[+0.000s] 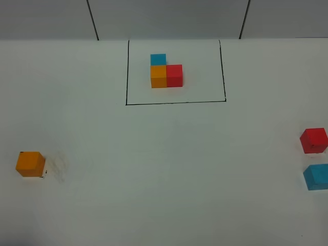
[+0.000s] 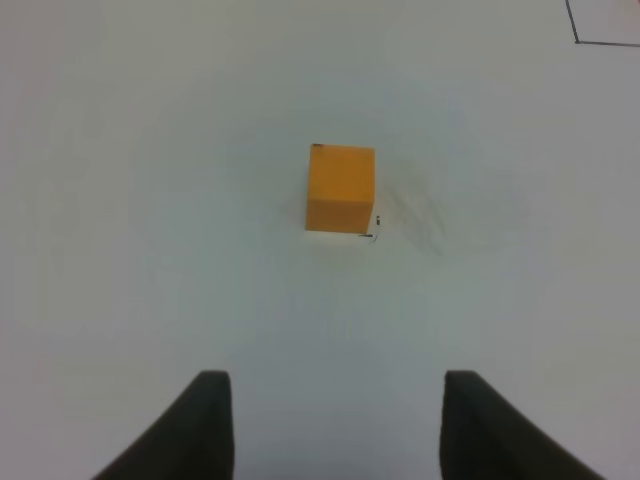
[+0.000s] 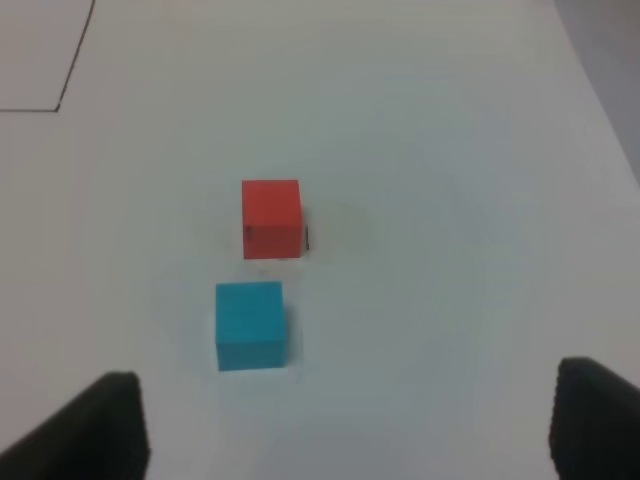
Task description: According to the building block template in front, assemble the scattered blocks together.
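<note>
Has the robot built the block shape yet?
Not yet. Nothing looks done: the orange block, red block and blue block all sit apart, none joined. Both the left hand and right hand are open and empty. All three blocks are left to join like the template.

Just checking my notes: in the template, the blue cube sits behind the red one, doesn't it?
Not quite: in the template the blue cube sits behind the orange cube, not the red cube; the exterior high view shows it.
</note>
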Controlling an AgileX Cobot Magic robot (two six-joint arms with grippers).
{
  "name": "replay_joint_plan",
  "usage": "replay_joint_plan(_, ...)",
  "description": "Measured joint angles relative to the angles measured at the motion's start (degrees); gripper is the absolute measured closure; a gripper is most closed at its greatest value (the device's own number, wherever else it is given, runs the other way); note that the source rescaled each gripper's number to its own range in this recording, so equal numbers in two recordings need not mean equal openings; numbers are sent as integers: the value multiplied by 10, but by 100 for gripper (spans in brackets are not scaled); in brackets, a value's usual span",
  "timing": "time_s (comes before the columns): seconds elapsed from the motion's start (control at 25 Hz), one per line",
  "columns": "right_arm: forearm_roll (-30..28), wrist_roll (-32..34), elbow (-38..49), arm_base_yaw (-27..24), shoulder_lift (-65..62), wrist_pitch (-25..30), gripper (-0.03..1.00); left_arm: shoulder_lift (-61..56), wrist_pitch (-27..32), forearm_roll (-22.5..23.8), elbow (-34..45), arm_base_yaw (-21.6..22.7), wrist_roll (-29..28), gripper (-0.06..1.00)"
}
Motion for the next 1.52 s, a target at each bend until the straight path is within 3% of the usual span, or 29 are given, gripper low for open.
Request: replay_joint_plan(1.52, 0, 0, 0, 0, 0, 0, 16, 0, 0, 0, 0, 0, 1, 33)
